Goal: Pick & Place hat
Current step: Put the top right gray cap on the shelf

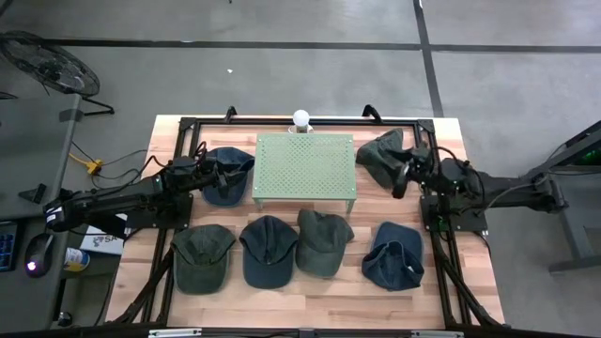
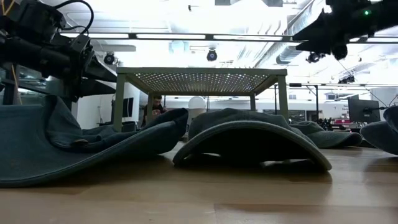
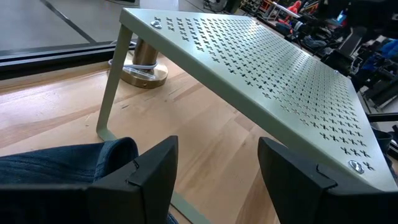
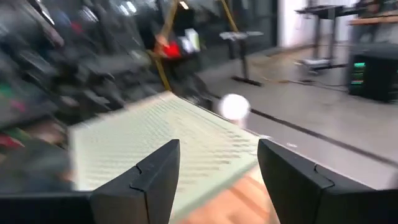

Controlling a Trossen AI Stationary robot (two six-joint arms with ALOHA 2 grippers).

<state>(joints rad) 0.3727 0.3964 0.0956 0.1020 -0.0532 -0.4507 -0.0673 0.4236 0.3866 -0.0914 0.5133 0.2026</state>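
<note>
**Two hands over two caps, neither gripping yet**

These caps are soft cloth, light and floppy; the crown will crumple under a pinch, while the curved brim is the stiffer part. I'd judge the brim edge or a bunched fold of the crown the surest place to take hold.

The left hand (image 1: 218, 169) stands with its fingers wide apart and nothing between them, over the dark blue cap (image 1: 227, 175) just left of the green perforated stand (image 1: 305, 165); in its wrist view, blue cloth lies touching one finger (image 3: 149, 180). The right hand (image 1: 404, 175), also spread wide and empty, hovers beside the dark cap (image 1: 380, 150) at the stand's right. Four more caps lie in a row along the front of the wooden table (image 1: 470, 282), well apart from both hands.
</note>
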